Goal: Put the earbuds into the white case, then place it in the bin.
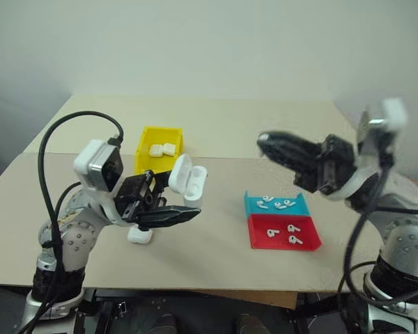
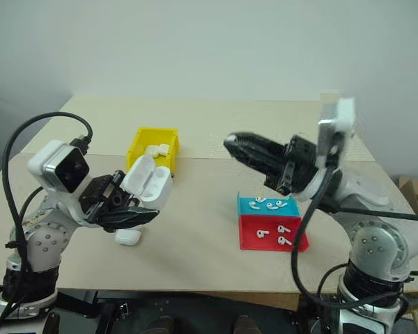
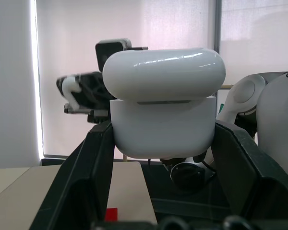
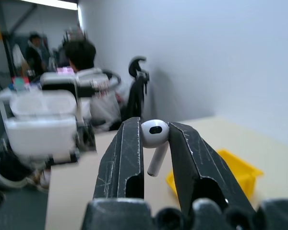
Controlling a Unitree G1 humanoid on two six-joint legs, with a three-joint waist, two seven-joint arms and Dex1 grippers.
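Observation:
My left gripper (image 1: 175, 214) is shut on the white case (image 1: 187, 178), held above the table at the left with its lid flipped open. In the left wrist view the case (image 3: 163, 128) sits between the two fingers, lid raised above it. My right gripper (image 1: 266, 143) hangs high over the table's middle and points left toward the case. It is shut on one earbud (image 4: 154, 134), whose stem hangs down between the fingers (image 4: 127, 158). The yellow bin (image 1: 160, 131) stands behind the left gripper with two white cases (image 1: 161, 149) in it.
A teal tray (image 1: 251, 206) with several earbuds and a red tray (image 1: 313, 241) with three earbuds lie side by side right of centre. Another white case (image 1: 140, 236) rests on the table under the left gripper. People (image 4: 79, 50) and cluttered shelves stand beyond the table.

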